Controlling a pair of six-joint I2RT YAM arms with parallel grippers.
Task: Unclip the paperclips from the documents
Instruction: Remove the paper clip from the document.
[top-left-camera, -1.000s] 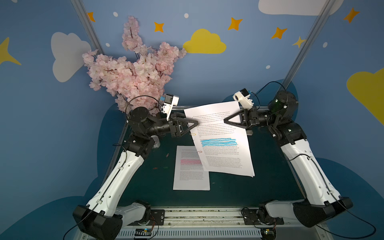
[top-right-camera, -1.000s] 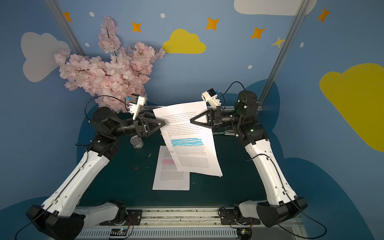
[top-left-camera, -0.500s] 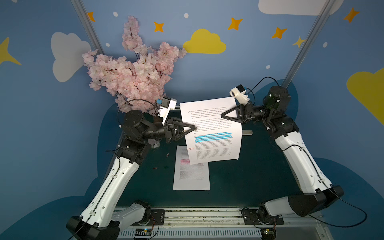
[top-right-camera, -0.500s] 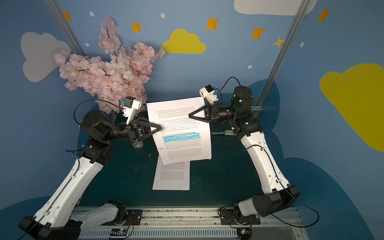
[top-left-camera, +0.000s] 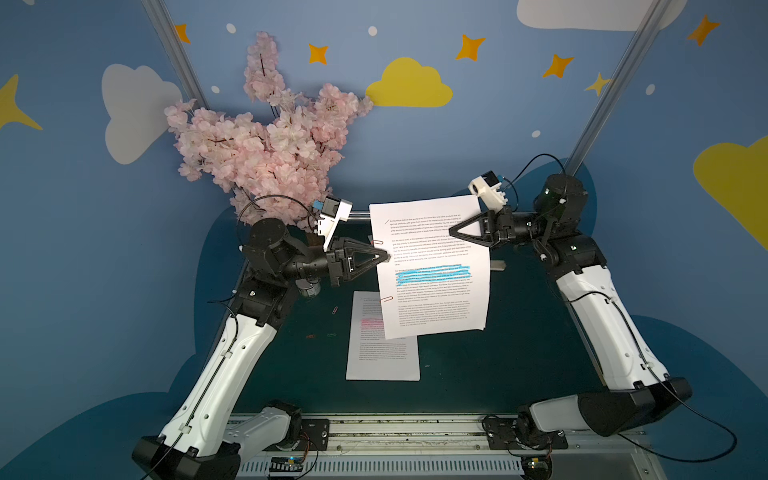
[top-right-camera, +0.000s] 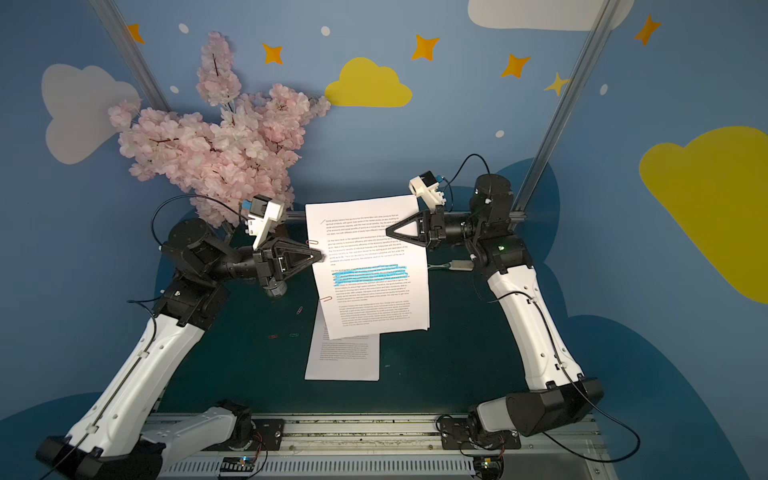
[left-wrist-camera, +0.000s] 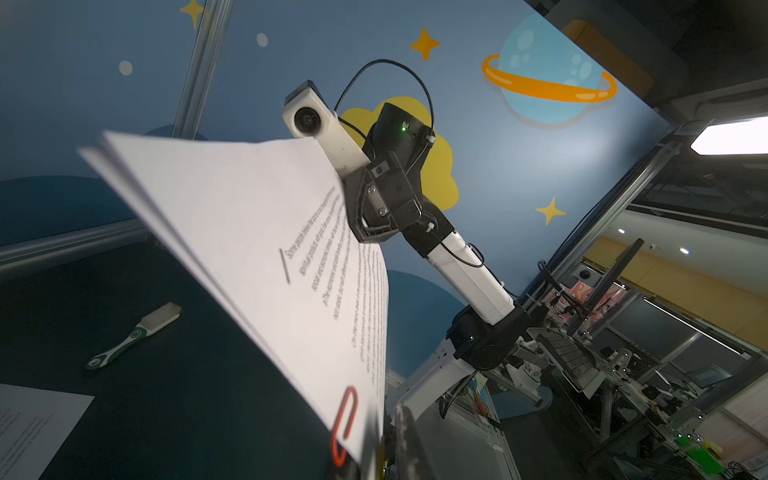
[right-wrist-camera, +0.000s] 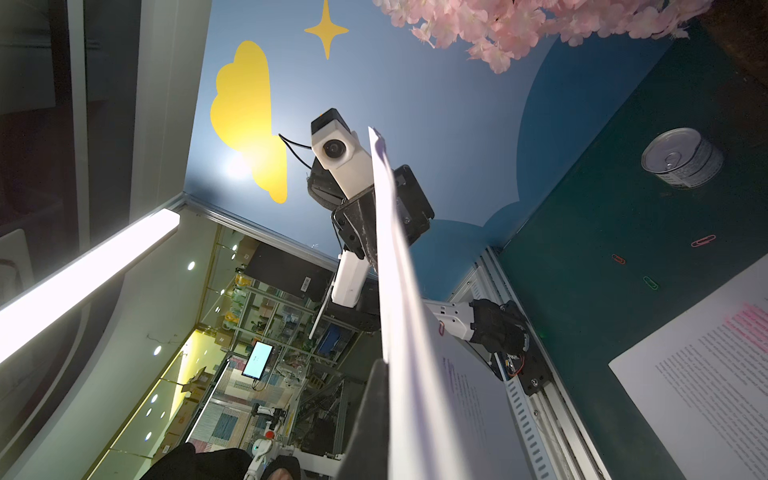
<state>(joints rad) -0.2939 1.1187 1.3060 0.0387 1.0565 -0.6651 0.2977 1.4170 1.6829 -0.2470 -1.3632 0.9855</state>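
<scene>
The documents (top-left-camera: 432, 266) hang in the air as a fanned stack, with a blue highlighter band on the front page. My right gripper (top-left-camera: 455, 230) is shut on their right edge, and the paper runs between its fingers in the right wrist view (right-wrist-camera: 384, 365). My left gripper (top-left-camera: 386, 255) has its jaws drawn together on the left edge. A red paperclip (left-wrist-camera: 345, 424) sits just beside its fingers, outside them. A second red paperclip (top-left-camera: 387, 299) is clipped lower on that edge. Another document (top-left-camera: 382, 336), with a pink band, lies flat on the mat.
Three loose paperclips lie on the mat left of the flat page: pink (top-left-camera: 335, 310), red (top-left-camera: 310, 336) and green (top-left-camera: 331, 335). A tin can (right-wrist-camera: 681, 158) stands under the left arm. A green-handled brush (left-wrist-camera: 133, 336) lies at the back right. A pink blossom branch (top-left-camera: 270, 145) fills the back left.
The right arm lifted the stack and turned it squarer to the camera. The left gripper stayed at its left edge, and its jaws stayed nearly together.
</scene>
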